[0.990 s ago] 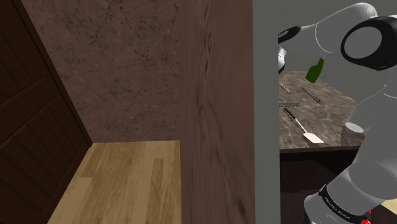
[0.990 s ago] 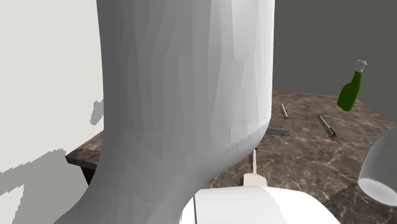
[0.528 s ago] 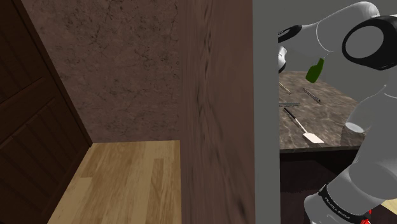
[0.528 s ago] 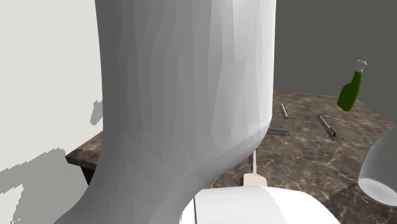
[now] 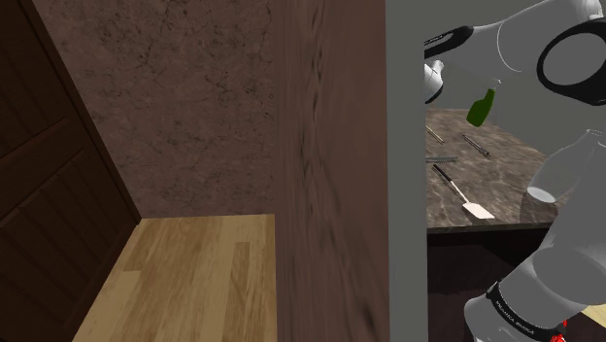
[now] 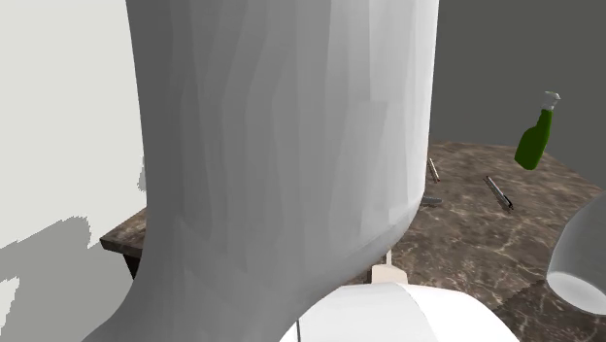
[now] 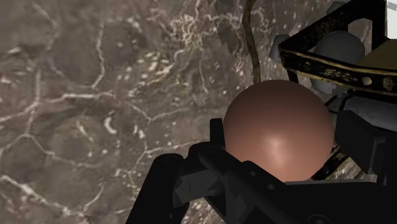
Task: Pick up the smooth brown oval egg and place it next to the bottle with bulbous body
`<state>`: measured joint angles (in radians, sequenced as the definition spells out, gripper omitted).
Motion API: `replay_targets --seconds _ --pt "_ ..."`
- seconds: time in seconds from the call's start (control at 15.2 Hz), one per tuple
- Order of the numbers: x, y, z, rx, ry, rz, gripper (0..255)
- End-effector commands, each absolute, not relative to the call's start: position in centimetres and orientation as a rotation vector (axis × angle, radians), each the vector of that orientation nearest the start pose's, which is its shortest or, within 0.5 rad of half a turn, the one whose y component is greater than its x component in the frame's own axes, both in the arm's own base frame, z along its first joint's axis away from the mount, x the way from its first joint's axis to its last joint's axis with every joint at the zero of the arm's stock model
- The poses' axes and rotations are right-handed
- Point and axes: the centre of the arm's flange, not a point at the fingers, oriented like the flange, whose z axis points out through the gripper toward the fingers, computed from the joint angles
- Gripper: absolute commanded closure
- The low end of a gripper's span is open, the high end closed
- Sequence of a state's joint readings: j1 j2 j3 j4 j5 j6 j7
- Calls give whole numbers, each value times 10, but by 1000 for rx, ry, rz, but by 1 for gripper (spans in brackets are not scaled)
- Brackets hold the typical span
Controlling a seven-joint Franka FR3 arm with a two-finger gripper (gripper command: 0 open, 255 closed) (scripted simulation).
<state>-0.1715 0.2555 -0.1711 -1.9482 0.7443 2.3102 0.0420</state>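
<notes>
In the wrist view a smooth brown egg (image 7: 278, 121) sits between my black fingers (image 7: 216, 159), which clasp it on both sides. My gripper (image 7: 286, 145) is shut on the egg and holds it above the dark marble tabletop (image 7: 95, 95). The green bottle (image 5: 480, 107) with a round body and a pale cap stands tilted at the far side of the table, also the green bottle (image 6: 535, 136) in the second exterior view. In the shoulder view my arm's wrist (image 5: 434, 80) hangs down above and left of the bottle, partly hidden by the wooden panel.
A tall wooden panel (image 5: 330, 165) hides much of the table in the shoulder view. A spatula (image 5: 464, 194) and slim utensils (image 5: 476, 146) lie on the marble. A black and gold frame (image 7: 331, 63) stands close by the egg. A white arm link (image 6: 282, 165) blocks the second exterior view.
The forearm and wrist have risen in the shoulder view. The big arm link has shifted slightly in the second exterior view. The bottle and utensils have stayed put.
</notes>
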Motion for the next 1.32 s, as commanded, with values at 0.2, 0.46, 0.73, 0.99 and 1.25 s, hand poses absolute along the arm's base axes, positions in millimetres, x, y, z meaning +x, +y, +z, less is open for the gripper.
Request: replay_targets --seconds 0.2,0.46,0.73,0.99,1.25 --pt "591 -191 394 -2385 1091 -256 255" --pt "591 -191 415 -2385 1091 -256 255" --pt "591 -191 436 -2385 1091 -256 255" --pt "591 -191 457 -2385 1091 -256 255" --pt "591 -191 478 -2385 1091 -256 255"
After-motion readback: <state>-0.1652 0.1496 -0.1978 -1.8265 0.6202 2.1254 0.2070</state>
